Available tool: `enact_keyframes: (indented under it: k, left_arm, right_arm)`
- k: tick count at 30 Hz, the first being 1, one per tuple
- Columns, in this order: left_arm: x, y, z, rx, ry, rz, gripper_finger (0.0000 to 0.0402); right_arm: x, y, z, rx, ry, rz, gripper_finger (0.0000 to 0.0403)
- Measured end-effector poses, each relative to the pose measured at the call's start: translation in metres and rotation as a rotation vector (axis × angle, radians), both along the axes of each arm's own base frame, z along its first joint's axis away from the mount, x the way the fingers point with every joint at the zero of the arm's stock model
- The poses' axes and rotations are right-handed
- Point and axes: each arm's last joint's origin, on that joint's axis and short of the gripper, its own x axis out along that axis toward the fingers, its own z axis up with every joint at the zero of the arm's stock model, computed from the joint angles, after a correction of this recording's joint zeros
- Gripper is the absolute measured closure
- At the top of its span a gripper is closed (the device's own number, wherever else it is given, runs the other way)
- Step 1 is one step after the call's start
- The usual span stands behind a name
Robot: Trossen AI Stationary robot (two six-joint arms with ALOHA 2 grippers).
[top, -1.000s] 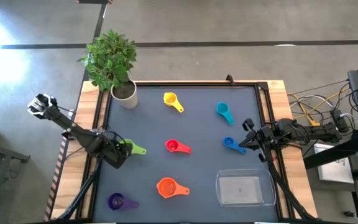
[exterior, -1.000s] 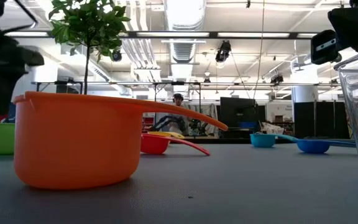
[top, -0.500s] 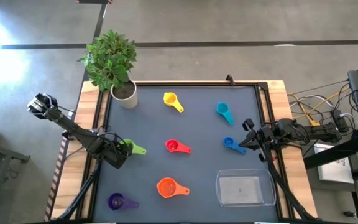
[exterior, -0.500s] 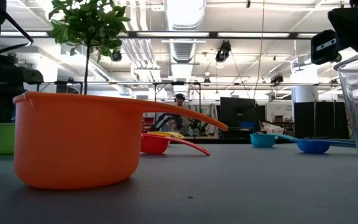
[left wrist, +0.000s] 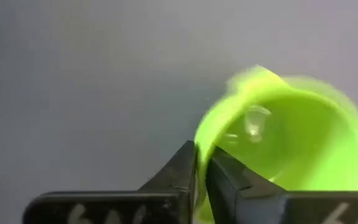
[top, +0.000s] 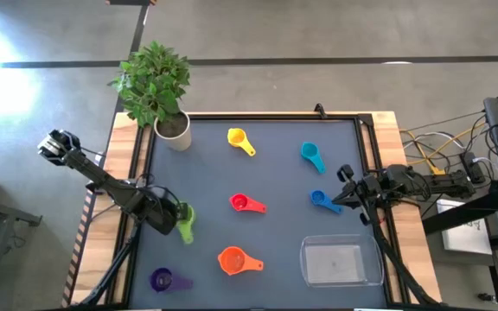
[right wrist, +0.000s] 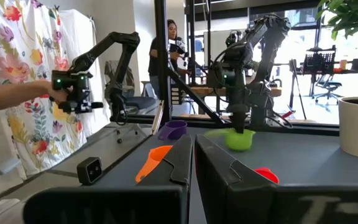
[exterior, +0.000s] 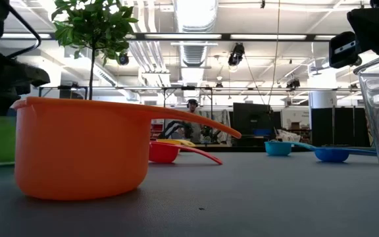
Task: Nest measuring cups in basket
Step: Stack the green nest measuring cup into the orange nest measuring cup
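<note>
None of the measuring cups (top: 239, 203) was in the basket (top: 341, 263); my left pincer (left wrist: 202, 163) had only just pinched the green cup (top: 183, 222), while the right pincer (top: 346, 196) waited shut and empty.

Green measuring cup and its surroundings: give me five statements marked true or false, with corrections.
1. The left hand is shut on the green measuring cup. True.
2. The clear basket already holds the orange measuring cup. False: the orange measuring cup sits on the mat beside the basket, which holds no cup.
3. The right hand is shut and holds nothing, at the table's right edge near the blue measuring cup. True.
4. The purple measuring cup is nested inside the red one. False: the purple measuring cup sits alone at the near left corner, apart from the red measuring cup.
5. The yellow measuring cup lies on the mat, to the right of the potted plant. True.
</note>
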Motion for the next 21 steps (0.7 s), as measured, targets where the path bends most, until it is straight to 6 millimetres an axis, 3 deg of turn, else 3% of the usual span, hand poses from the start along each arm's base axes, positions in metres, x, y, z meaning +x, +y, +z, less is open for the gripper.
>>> enact_keyframes:
  k: [8, 21]
  left_arm:
    - [0.013, -0.008, 0.008, -0.074, -0.122, -0.016, 0.0400]
    - [0.049, -0.030, 0.061, -0.047, -0.192, -0.071, 0.0401]
  right_arm:
    - [0.000, 0.000, 0.000, 0.000, -0.001, 0.000, 0.0394]
    - [0.000, 0.000, 0.000, 0.000, 0.000, 0.000, 0.0394]
